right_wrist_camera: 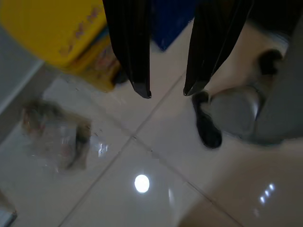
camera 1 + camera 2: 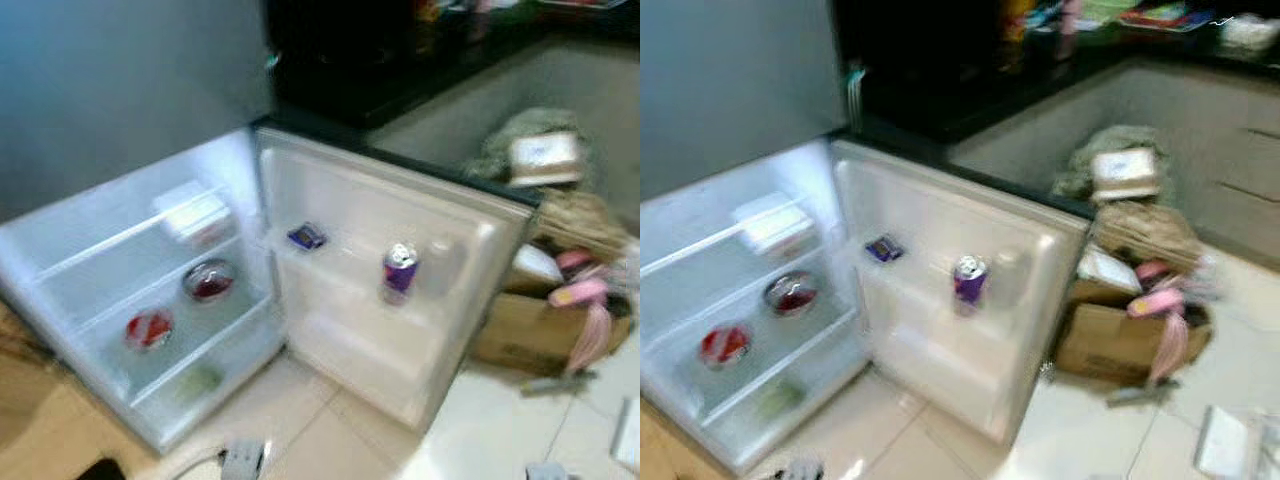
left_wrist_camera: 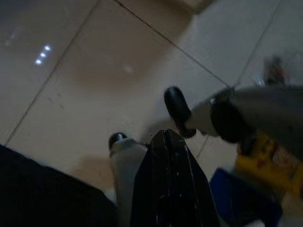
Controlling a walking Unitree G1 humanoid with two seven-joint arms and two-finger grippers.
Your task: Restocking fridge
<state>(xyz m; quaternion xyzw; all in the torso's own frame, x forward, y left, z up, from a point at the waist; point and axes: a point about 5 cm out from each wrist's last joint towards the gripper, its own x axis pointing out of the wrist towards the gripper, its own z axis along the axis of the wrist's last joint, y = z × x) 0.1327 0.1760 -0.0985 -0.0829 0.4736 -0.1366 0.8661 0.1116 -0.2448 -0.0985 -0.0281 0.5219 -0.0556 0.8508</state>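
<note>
Small fridge open, door swung wide — partly stocked.
Door shelf holds purple can and dark packet; inside shelves — white box, two red-filled bowls. Left gripper fingers together, right gripper fingers spread, empty, both above floor tiles.

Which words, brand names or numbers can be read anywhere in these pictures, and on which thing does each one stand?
No text can be read.
Purple can on the fridge door shelf: label too blurred.
Small dark packet on the door shelf: print too blurred.
Cardboard box beside the fridge: dark marks, not legible.
Yellow container seen past the right claw: reddish lettering, too blurred to read.
</note>
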